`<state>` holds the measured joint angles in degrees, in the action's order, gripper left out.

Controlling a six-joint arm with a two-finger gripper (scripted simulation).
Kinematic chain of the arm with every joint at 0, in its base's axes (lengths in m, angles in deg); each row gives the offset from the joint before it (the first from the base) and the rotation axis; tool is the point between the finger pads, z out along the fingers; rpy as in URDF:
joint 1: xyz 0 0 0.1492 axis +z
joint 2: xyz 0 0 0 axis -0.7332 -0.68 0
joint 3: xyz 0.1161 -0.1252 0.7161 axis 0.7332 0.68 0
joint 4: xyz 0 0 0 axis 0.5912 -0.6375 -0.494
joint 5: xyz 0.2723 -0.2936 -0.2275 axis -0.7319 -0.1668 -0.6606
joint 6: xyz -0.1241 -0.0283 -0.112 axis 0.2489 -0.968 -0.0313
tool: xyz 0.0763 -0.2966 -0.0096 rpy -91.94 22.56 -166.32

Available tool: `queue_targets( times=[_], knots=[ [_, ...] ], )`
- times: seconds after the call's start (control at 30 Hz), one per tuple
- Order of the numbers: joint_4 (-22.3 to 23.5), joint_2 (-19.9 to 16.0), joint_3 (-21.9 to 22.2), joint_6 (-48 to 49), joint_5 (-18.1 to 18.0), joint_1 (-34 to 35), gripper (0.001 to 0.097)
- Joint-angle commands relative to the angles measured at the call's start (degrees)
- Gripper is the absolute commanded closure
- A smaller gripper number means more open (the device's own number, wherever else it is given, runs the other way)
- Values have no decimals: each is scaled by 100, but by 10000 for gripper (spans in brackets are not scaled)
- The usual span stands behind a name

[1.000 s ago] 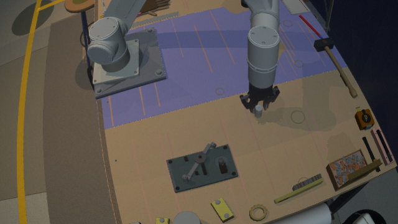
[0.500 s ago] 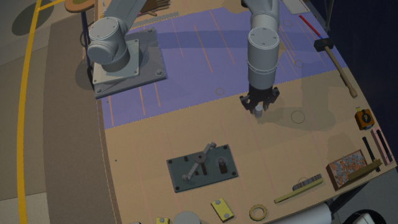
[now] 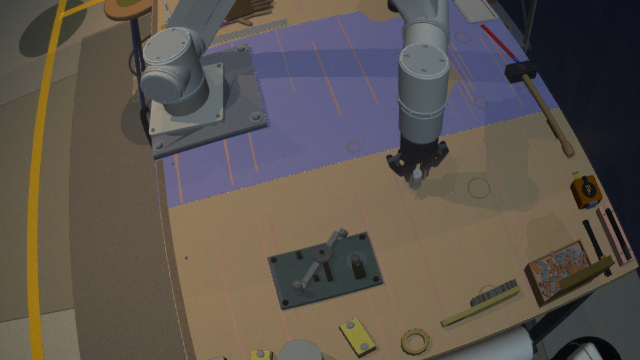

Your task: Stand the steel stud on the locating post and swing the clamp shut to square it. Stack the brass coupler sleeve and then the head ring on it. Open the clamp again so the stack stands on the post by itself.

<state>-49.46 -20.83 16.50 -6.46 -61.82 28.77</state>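
Near the middle of the bench, just below the purple mat, the steel stud (image 3: 416, 179) stands upright on the tan surface. It sits between the fingers of my gripper (image 3: 416, 172), which comes straight down over it and is closing around it. The dark fixture plate (image 3: 326, 270) lies nearer the front edge, well below and left of the stud. Its locating post (image 3: 356, 260) stands bare. The clamp arm (image 3: 319, 260) is swung open, away from the post. I cannot make out the brass sleeve. A brass-coloured ring (image 3: 415, 341) lies at the front edge.
The bench's front edge runs close under the fixture, with a yellow block (image 3: 357, 337) and a brush (image 3: 481, 302) along it. A tray of scraps (image 3: 559, 270) and a tape measure (image 3: 586, 191) sit at the right. A hammer (image 3: 542, 104) lies at the far right.
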Motion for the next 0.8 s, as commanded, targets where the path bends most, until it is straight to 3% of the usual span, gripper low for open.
queue_targets(
  times=[0.0,0.3,0.77],
  knots=[
    [0,2,-2,0,3,0,721],
    [1,-1,-1,0,5,0,901],
    [-1,90,-42,0,-123,0,901]
  ],
)
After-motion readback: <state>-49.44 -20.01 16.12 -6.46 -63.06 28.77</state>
